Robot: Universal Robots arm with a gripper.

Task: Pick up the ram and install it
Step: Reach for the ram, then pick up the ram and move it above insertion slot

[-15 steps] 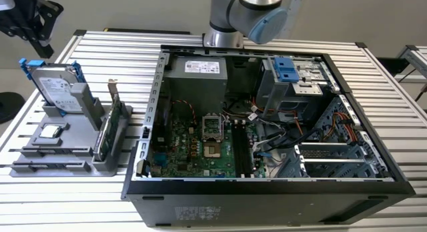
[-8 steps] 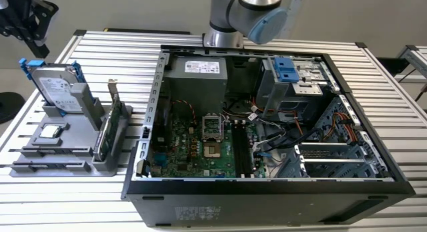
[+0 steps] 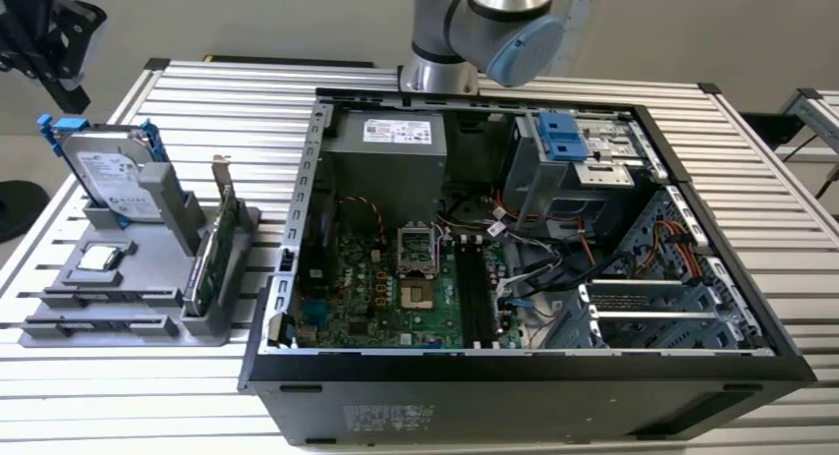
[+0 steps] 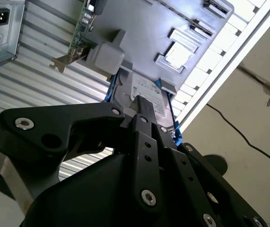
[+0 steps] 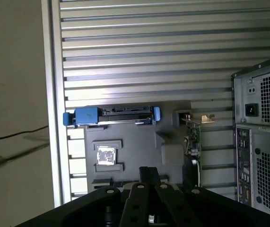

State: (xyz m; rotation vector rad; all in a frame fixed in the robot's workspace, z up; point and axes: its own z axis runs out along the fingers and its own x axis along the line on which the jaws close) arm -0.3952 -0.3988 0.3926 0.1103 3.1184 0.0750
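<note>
- Nearest the wrist cameras, your gripper (image 5: pixel 150 174) is clenched. Its black fingers (image 4: pixel 144 106) are pressed together with nothing visible between them. It hangs high, off to the side of the computer case (image 3: pixel 525 381), likely so both cameras get a clear look down.
- Below it, just beside the case's rear panel, sits the grey holder (image 3: pixel 79 317). In its grooves the hard drive (image 3: pixel 121 175) leans and the green card (image 3: pixel 216 244) stands on edge. A processor chip (image 3: pixel 105 259) lies flat in a pocket. I judge the parts are racked this way so their top edges are open to a straight-down grasp.
- You should know I cannot tell where the ram sits. It could be in the holder's long front grooves or in the memory slots (image 3: pixel 475 293) inside the case, and both are too dark and narrow to read.
- The case lies on its side on the slatted table (image 3: pixel 236 101) with its open face up. That probably turns the sockets of the motherboard (image 3: pixel 361 288) upward for pressing parts in from above.
- Farthest off, the arm (image 3: pixel 478 32) rises beyond the case's far wall.
</note>
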